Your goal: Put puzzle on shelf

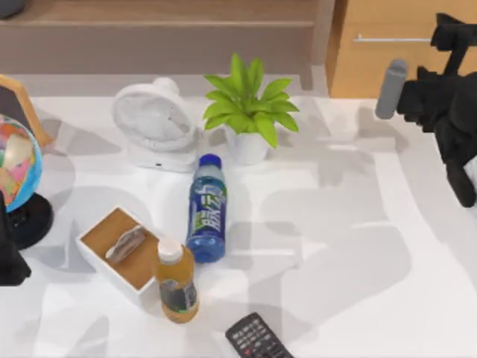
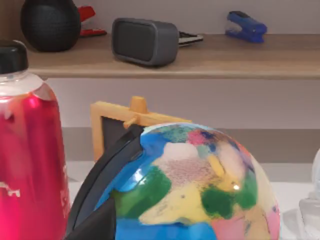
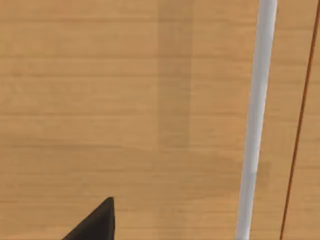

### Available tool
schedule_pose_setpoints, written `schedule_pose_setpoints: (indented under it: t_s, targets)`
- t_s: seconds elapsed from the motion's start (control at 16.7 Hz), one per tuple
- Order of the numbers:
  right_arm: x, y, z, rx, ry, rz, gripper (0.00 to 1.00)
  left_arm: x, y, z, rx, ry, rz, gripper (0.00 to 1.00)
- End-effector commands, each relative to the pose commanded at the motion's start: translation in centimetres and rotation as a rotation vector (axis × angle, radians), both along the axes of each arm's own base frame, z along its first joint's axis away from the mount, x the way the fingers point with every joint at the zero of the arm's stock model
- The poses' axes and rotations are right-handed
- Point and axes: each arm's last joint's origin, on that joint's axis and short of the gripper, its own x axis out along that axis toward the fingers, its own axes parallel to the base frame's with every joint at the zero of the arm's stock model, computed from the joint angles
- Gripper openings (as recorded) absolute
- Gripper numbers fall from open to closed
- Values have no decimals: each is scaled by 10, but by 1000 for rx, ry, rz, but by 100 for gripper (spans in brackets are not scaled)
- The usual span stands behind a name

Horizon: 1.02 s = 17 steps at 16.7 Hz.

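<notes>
Arm on my left is parked at the surface's left edge, and I cannot tell whether the left end effector (image 1: 10, 261) is apart or together. Just beside it stands a multicoloured globe (image 1: 16, 168). Toward the near edge lie a tissue box (image 1: 119, 253) and, touching it, an orange bottle (image 1: 175, 283). A white fan (image 1: 154, 123), a blue bottle (image 1: 207, 212) lying on its side, a potted plant (image 1: 247, 112) and a remote (image 1: 257, 339) follow. The shelf (image 1: 149, 9) runs along the far edge. At the far right corner, the right end effector (image 1: 449, 33) faces the orange-wood cabinet (image 1: 395, 19); its state I cannot tell
</notes>
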Motion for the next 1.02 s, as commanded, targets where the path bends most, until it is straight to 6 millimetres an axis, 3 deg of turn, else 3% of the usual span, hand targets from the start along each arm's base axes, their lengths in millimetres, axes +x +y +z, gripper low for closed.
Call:
schedule_pose_setpoints:
  t_s: [0.24,0.48,1.02]
  targets:
    - [16,1,0,0,0,0,100,0,0,0,0,0,0,100]
    - [19,1,0,0,0,0,100,0,0,0,0,0,0,100]
    - [19,1,0,0,0,0,32,0,0,0,0,0,0,100]
